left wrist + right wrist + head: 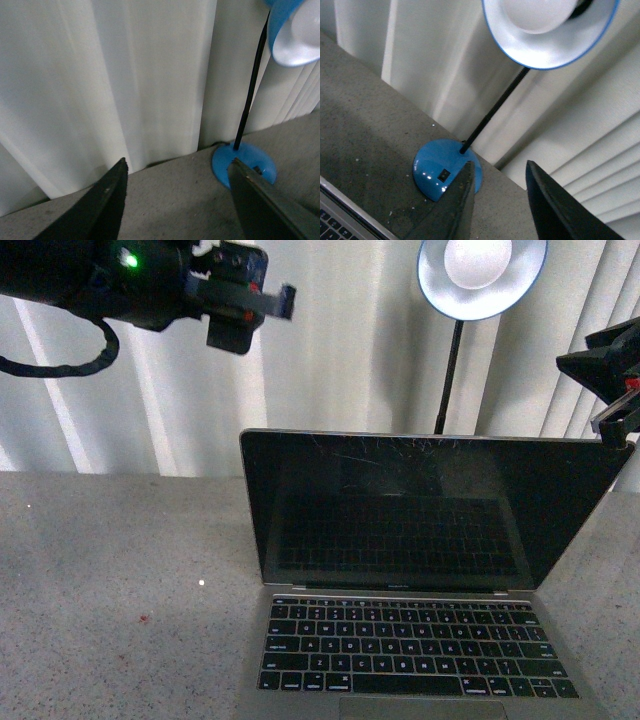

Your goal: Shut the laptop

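The laptop (400, 570) stands open on the grey table, its scratched black screen upright and facing me, black keys below; a corner of its base shows in the right wrist view (335, 220). My left gripper (255, 305) hangs open and empty high above the table, up and left of the screen's top edge. In its wrist view the left gripper (177, 170) has its jaws wide apart. My right gripper (620, 420) is at the right edge, beside the screen's top right corner, open and empty; its own view shows the right gripper (497, 172) with the jaws apart.
A blue desk lamp (482, 275) stands behind the laptop, its round base on the table (440, 167), also in the left wrist view (245, 165). White vertical blinds (350, 350) close the back. The grey speckled table (110, 580) spreads to the laptop's left.
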{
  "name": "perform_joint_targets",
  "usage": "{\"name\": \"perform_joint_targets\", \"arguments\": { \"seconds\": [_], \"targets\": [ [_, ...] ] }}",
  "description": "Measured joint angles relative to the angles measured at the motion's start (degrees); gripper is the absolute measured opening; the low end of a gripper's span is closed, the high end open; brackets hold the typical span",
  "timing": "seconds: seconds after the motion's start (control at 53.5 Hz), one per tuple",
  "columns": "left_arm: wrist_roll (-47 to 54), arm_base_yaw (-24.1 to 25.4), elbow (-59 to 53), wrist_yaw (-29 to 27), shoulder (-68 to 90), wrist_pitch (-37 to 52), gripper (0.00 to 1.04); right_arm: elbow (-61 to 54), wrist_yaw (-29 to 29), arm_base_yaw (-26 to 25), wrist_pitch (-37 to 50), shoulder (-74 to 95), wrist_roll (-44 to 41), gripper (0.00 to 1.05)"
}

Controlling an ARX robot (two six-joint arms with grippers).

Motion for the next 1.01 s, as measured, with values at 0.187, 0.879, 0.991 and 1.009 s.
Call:
{"name": "perform_joint_targets", "arguments": {
  "seconds": [0.187, 0.879, 0.991, 1.009],
  "targets": [
    [8.52, -3.48, 3.82, -0.87, 3.48, -8.22, 0.06, 4.02, -5.18, -0.52, -6.14, 0.57, -4.79, 0.03],
    [15.89, -7.96, 6.32, -0.94, 6.84, -16.96, 0.04, 9.4, -9.44, 1.07, -20.9, 6.4, -15.78, 0.03],
    [16.55, -7.96, 5.95, -0.81, 6.8, -18.03, 0.04, 8.74, -9.46, 1.25, -21.53, 6.23, -16.96, 0.03],
    [16.59, -7.98, 5.9, -0.79, 6.8, -18.21, 0.04, 8.59, -9.46, 1.25, -21.77, 6.23, -17.25, 0.03]
  ]
}}
